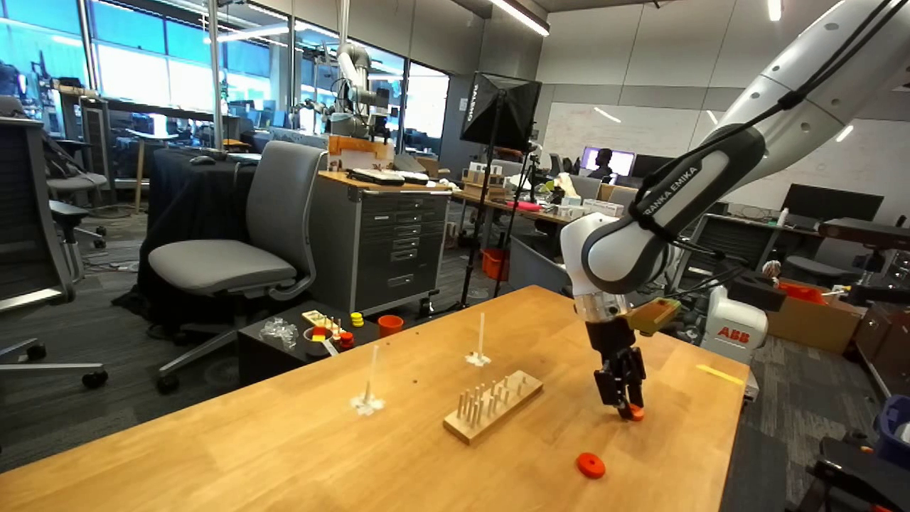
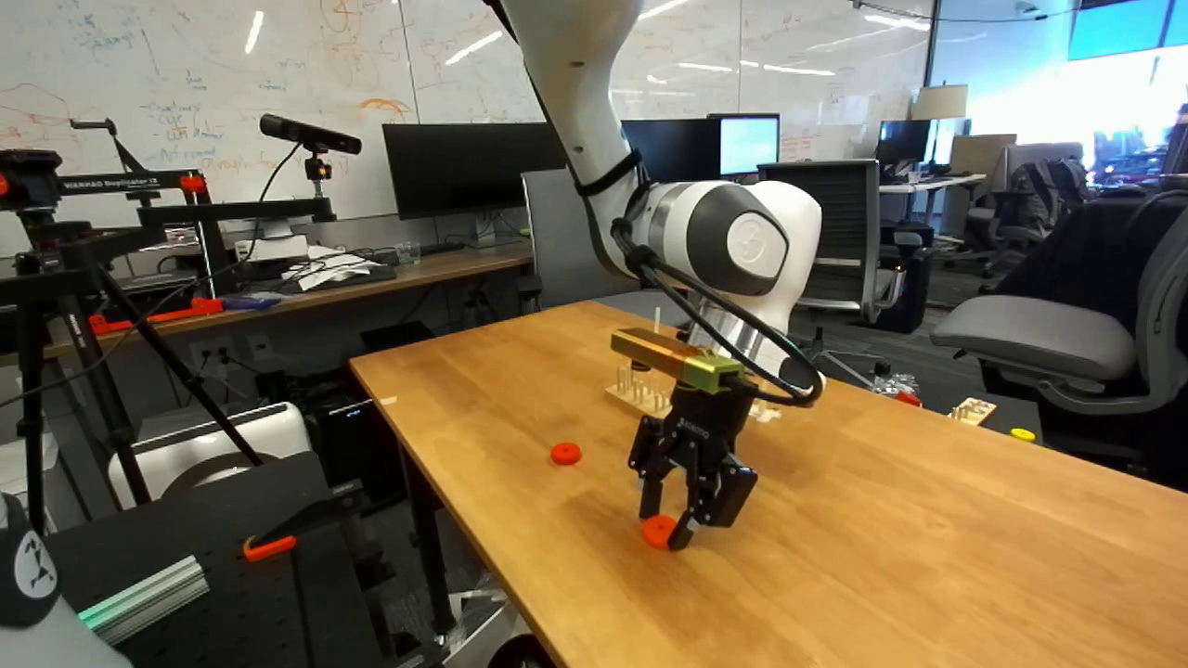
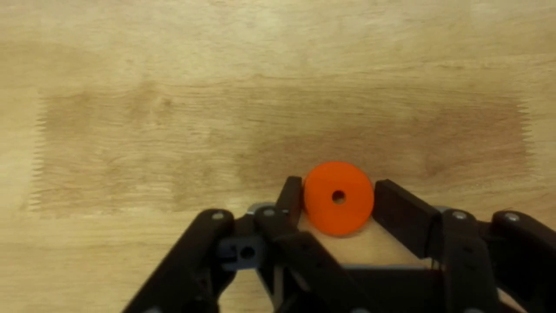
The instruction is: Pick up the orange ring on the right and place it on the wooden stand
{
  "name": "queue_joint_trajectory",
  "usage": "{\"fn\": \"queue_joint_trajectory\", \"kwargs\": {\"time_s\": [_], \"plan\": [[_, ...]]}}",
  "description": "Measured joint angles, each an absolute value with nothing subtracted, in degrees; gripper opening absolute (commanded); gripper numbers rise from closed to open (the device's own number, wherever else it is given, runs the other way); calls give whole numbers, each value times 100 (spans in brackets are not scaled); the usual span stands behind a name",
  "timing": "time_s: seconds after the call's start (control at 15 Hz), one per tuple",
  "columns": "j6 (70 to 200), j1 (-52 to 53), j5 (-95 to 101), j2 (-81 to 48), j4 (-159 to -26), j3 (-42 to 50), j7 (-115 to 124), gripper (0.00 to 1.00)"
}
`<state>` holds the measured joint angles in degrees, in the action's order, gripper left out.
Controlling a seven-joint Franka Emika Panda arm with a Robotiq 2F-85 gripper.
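Observation:
The orange ring (image 3: 321, 211) lies flat between my fingertips in the wrist view, its small centre hole uncovered. My gripper (image 3: 338, 194) is closing on its two sides, at table level. In an exterior view the ring (image 1: 638, 413) is partly hidden behind a fingertip of the gripper (image 1: 625, 409). It also shows between the fingers in an exterior view (image 2: 658, 533). The wooden stand (image 1: 472, 429), a pale base with rows of short upright pegs, stands on the table away from the gripper. In an exterior view the stand (image 2: 634, 401) is partly hidden by the arm.
A second orange ring (image 1: 591, 466) lies flat on the table (image 1: 284, 441), and also shows in an exterior view (image 2: 565, 454). Two thin tall posts (image 1: 370, 377) (image 1: 481, 340) stand beyond the stand. A low black box (image 1: 274, 355) with cups and toys is beside the table.

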<state>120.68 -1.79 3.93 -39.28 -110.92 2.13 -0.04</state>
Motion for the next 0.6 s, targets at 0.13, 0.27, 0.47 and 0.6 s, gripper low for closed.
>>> {"fn": "queue_joint_trajectory", "kwargs": {"time_s": [0.13,0.27,0.47,0.6], "plan": [[12046,-180,391,-3871,-11089,208,-46,18],[12052,-180,390,-3864,-11097,198,-67,17],[12055,-179,347,-3862,-11097,148,-77,17],[12071,-177,291,-3859,-11098,84,-77,17]]}}
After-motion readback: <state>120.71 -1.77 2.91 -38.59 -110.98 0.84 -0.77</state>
